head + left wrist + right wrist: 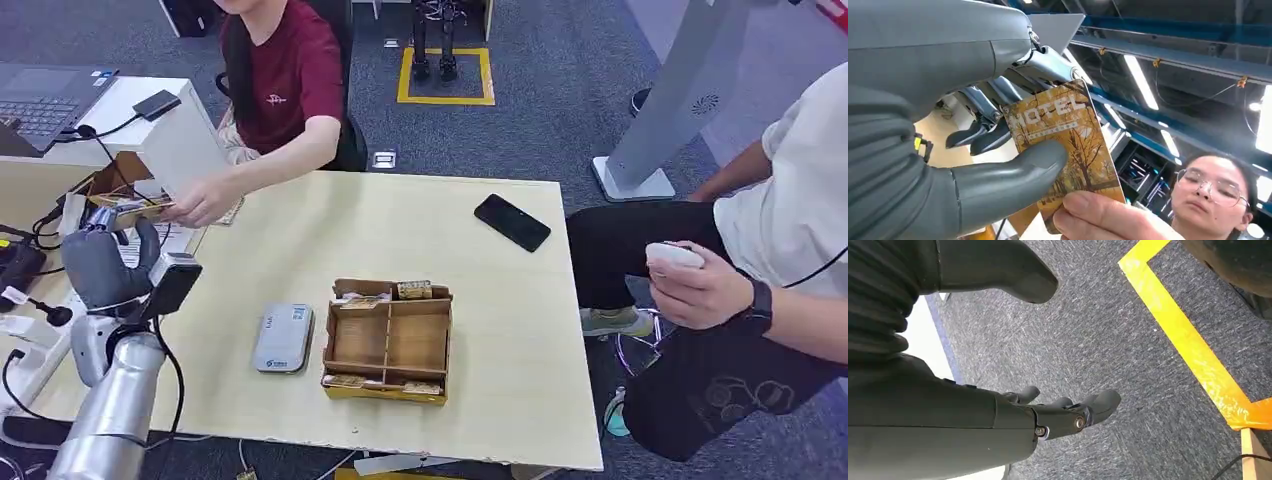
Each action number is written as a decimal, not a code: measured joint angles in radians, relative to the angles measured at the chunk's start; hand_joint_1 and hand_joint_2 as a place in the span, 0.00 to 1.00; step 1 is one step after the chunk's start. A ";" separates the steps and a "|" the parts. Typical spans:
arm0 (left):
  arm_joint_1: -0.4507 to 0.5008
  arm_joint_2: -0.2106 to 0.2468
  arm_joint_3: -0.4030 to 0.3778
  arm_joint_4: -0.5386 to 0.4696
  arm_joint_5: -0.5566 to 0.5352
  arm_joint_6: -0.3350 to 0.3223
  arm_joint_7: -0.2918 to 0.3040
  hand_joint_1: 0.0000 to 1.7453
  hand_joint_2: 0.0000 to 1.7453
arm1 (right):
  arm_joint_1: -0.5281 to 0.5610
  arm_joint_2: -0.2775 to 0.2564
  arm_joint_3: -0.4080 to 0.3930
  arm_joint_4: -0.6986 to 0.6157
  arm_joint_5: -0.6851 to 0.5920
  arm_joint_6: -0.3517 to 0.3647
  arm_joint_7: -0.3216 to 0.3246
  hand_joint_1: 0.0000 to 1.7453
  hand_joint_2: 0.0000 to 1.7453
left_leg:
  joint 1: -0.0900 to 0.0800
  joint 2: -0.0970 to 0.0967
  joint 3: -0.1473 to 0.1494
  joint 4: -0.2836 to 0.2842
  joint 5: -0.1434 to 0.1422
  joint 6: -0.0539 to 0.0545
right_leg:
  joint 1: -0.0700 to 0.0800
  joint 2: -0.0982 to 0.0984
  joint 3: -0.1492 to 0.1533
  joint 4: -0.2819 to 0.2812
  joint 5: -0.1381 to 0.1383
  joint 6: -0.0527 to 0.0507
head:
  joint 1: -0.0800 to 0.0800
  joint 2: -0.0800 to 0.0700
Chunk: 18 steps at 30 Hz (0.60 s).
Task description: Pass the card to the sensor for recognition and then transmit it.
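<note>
One golden "HOTEL" card [1068,145]: left hand [948,150] pinching it, a person's hand [1103,217] gripping too; right hand [998,425] hanging, fingers [1098,407] spread, holding nothing.

A pale wood worktop [500,380] stands on grey carpet [560,110] marked with yellow tape [445,98]; strip lights [1140,80] line the ceiling.
</note>
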 joint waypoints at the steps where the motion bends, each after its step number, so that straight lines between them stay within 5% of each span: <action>1: 0.000 -0.002 0.003 0.002 -0.002 0.000 -0.003 0.00 1.00 | 0.000 0.000 0.000 0.000 0.000 0.000 0.000 0.00 1.00 | 0.000 0.000 0.000 0.000 0.000 0.000 | 0.000 0.000 0.000 0.000 0.000 0.000 | 0.000 0.000; 12: 0.000 -0.002 0.005 0.026 0.211 -0.050 0.057 0.00 1.00 | 0.001 0.000 0.000 0.000 -0.005 -0.007 0.000 0.00 1.00 | 0.000 0.000 -0.001 0.000 0.000 0.000 | 0.000 0.000 -0.001 0.000 0.000 0.000 | 0.000 0.000; 18: 0.048 0.006 -0.023 -0.033 0.351 -0.190 0.072 0.00 1.00 | 0.007 0.000 -0.003 0.000 -0.013 -0.017 0.002 0.00 1.00 | 0.000 0.001 -0.001 0.000 0.000 0.000 | 0.000 0.001 -0.001 0.000 0.000 0.000 | 0.000 0.000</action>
